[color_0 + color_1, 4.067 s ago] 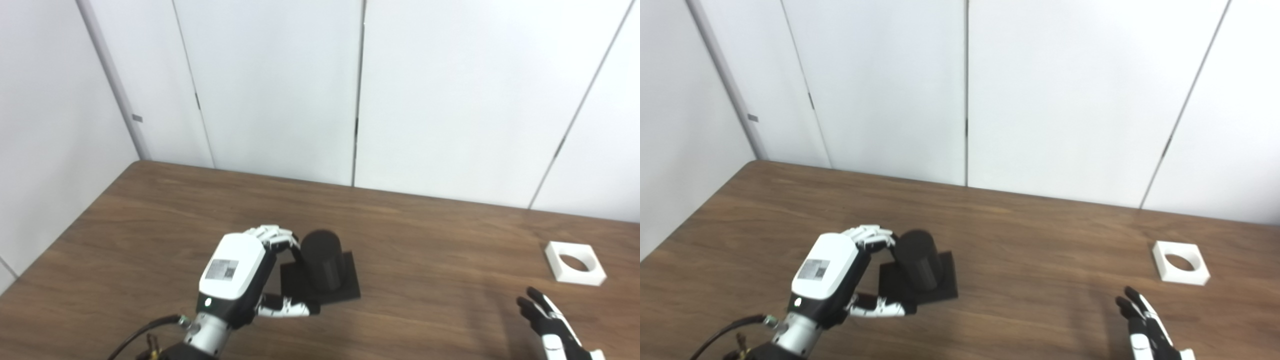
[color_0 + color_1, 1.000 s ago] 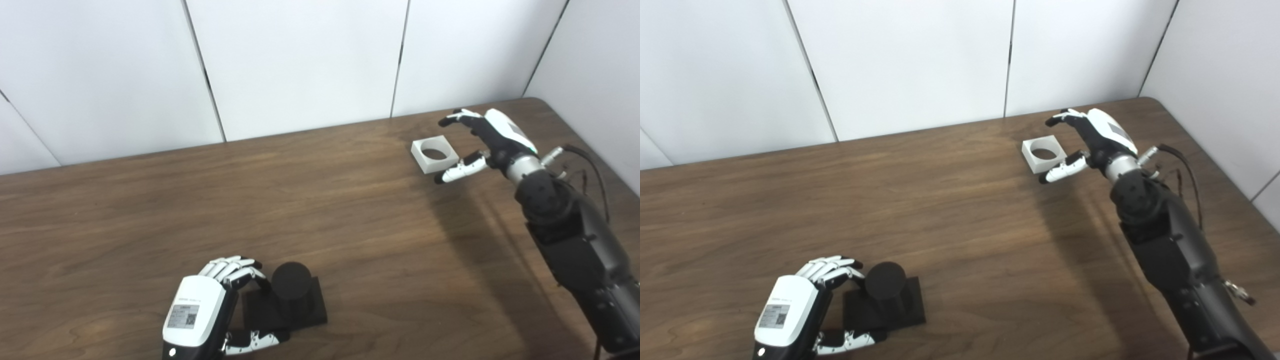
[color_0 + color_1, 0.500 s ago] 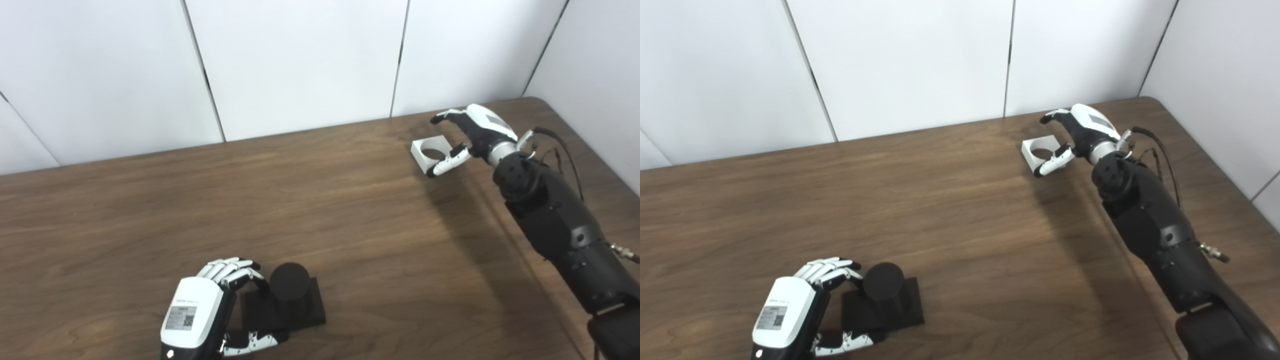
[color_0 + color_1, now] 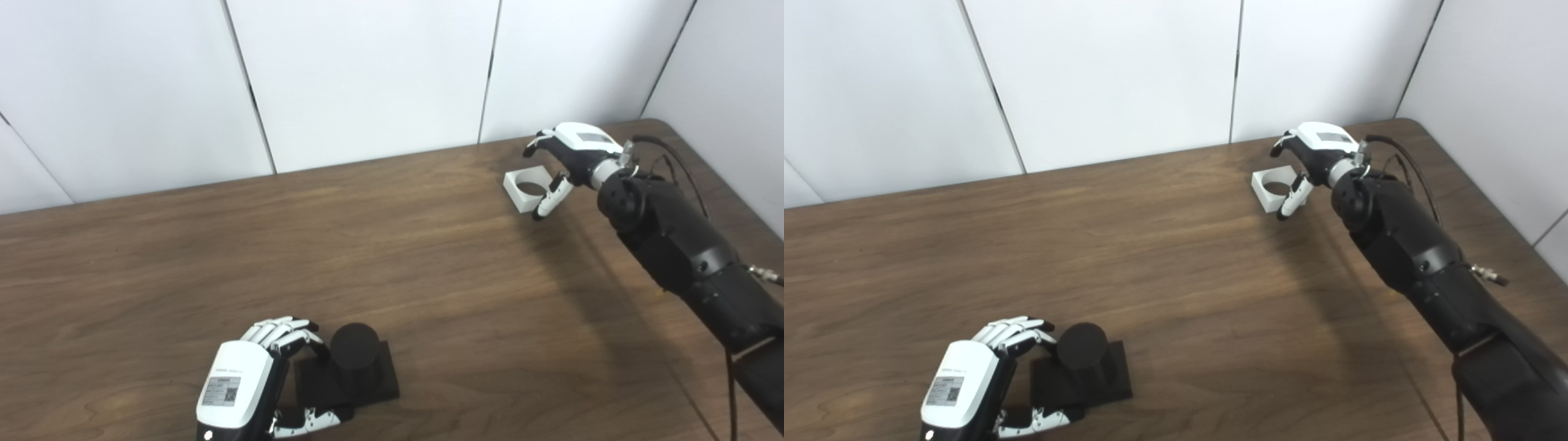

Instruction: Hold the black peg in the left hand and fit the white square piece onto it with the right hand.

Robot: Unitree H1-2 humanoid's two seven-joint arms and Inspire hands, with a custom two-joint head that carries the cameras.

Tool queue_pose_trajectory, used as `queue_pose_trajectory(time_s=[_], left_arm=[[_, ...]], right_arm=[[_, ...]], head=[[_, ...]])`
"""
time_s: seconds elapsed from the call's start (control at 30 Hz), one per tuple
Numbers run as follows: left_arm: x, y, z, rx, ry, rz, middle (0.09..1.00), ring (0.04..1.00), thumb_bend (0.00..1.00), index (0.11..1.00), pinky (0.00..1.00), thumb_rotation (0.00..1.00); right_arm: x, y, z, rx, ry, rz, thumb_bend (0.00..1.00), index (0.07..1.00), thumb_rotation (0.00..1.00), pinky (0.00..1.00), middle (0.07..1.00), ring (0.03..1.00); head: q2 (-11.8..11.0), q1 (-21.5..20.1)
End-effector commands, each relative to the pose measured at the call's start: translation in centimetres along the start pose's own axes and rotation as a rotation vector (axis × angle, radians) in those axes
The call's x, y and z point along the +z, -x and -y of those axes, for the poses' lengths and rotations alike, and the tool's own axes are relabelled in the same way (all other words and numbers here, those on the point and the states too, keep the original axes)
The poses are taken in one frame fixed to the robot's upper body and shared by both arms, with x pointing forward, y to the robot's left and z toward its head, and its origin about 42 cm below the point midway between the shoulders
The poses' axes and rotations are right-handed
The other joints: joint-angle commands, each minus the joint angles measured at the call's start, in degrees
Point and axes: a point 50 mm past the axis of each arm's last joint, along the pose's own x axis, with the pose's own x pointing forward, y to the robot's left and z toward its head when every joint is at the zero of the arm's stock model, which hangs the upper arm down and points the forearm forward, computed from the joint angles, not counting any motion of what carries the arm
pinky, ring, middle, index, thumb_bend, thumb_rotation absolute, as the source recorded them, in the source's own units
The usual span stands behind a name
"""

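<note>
The right hand is over the far right part of the table, its fingers spread and curled downward, holding nothing. Its thumb points down just in front of the white piece, and the other fingers arch above the piece's far side; whether any of them touches the piece cannot be told. The white piece lies flat on the table, a square block with a round hole through it, its near right corner hidden behind the thumb. The dark forearm runs from the hand toward the lower right corner, with cables looped at the wrist.

The left hand is at the near left, well apart from the right. Its fingers curl round the far left corner of the peg's square black base and its thumb lies along the base's near edge, so it clasps the base rather than the post. The peg stands upright on the table, a short black cylinder rising from the middle of the flat base. White wall panels stand behind the table.
</note>
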Motion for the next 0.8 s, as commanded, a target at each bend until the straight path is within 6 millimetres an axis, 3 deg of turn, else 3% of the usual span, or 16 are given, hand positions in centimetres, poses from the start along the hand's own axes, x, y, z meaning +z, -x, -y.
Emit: queue_pose_trajectory(time_s=[0.0, 0.77], left_arm=[[-0.3, 1.2, 0.8, -0.087, -0.016, -0.039, 0.732, 0.774, 0.52, 0.486, 0.78, 0.05], [0.5, 1.1, 0.5, -0.08, 0.0, -0.039, 0.734, 0.779, 0.52, 0.486, 0.78, 0.05]], right_arm=[[0.0, -0.4, 4.2, -0.087, 0.062, 0.023, 0.94, 0.772, 0.15, 1.0, 0.961, 1.0], [0.6, -2.3, 4.4, -0.017, 0.172, 0.055, 0.91, 0.691, 0.15, 1.0, 0.972, 1.0]], head=[[0.0, 0.1], [0.6, 1.2]])
